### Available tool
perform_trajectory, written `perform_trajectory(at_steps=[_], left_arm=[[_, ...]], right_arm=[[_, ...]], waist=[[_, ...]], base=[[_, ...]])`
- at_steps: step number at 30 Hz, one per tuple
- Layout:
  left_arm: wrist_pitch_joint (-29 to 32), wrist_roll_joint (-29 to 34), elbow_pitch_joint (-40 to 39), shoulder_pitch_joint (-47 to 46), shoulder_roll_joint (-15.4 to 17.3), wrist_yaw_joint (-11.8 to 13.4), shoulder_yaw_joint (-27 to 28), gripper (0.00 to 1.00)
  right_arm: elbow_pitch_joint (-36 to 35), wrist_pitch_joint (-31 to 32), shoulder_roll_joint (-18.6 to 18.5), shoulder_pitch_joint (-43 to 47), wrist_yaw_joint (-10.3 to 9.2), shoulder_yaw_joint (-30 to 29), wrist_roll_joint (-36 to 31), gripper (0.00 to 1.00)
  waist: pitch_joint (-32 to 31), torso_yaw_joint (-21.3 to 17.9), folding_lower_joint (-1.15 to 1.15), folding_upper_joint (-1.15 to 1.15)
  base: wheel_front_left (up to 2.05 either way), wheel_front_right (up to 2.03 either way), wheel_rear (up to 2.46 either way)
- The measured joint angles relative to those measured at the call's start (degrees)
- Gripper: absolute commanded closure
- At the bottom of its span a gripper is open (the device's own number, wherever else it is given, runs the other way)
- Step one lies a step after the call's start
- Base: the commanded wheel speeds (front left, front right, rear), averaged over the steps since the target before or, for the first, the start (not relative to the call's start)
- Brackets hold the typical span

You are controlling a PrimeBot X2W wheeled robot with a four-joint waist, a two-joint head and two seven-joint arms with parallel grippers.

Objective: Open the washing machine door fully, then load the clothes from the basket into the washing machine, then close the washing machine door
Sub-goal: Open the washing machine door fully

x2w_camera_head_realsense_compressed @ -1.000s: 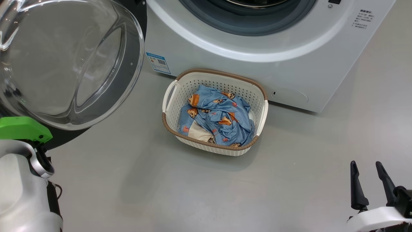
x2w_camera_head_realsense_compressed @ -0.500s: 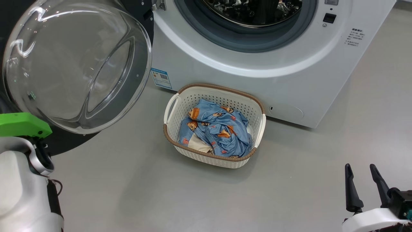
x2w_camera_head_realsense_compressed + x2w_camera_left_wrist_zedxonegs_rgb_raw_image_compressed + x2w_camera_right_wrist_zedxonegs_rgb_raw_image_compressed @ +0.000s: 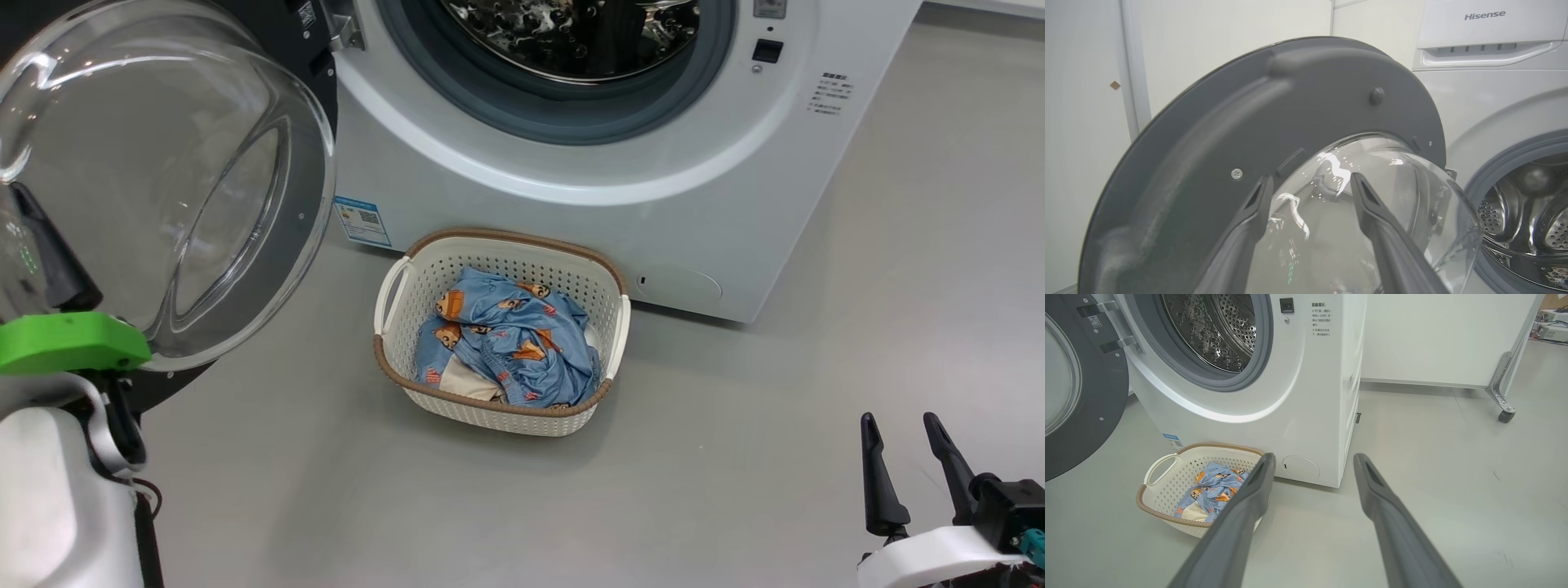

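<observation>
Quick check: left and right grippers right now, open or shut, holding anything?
Left gripper: open, holding nothing, fingers spread before the washing machine door.
Right gripper: open, holding nothing.

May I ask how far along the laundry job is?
Done: the washing machine door stands wide open. In hand: nothing; left gripper open by the door, right gripper open, empty. Left: the clothes lie in the basket; loading and closing remain.
</observation>
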Motion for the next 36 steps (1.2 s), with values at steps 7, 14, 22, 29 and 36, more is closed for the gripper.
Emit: perform_trajectory(at_steps=[7, 14, 22, 29, 36], left_arm=[[0.0, 1.0, -4.4, 4.9, -0.2, -3.0, -4.8, 0.0], [0.0, 1.0, -7.2, 9.8, -0.1, -4.2, -8.2, 0.0], [0.0, 0.8, -8.1, 18.4, 0.0, -4.8, -10.0, 0.0], [0.0, -0.1, -10.4, 23.1, 0.1, -4.9, -10.4, 0.0], [0.0, -0.1, -11.8, 26.8, 0.2, -4.9, -11.0, 0.0]], right_arm=[[-0.5, 0.0, 0.2, -0.2, 0.0, 0.1, 0.0, 0.0], [-0.6, 0.0, 0.5, -0.1, 0.0, 0.2, 0.0, 0.0], [-1.6, 0.0, 0.4, 0.1, 0.0, 0.5, -0.1, 0.0], [-3.2, 0.0, 0.0, 0.2, 0.0, 0.5, -0.1, 0.0], [-3.9, 0.0, 0.0, 0.5, 0.0, 0.5, -0.1, 0.0]], waist=[[-0.9, -3.6, 0.0, 0.0], [-2.1, -7.6, 0.0, 0.0], [-3.6, -12.9, 0.0, 0.0], [-4.2, -16.5, 0.0, 0.0], [-4.4, -19.0, 0.0, 0.0]], base=[[0.0, 0.0, 0.0], [0.0, 0.0, 0.0], [0.0, 0.0, 0.0], [0.0, 0.0, 0.0], [0.0, 0.0, 0.0]])
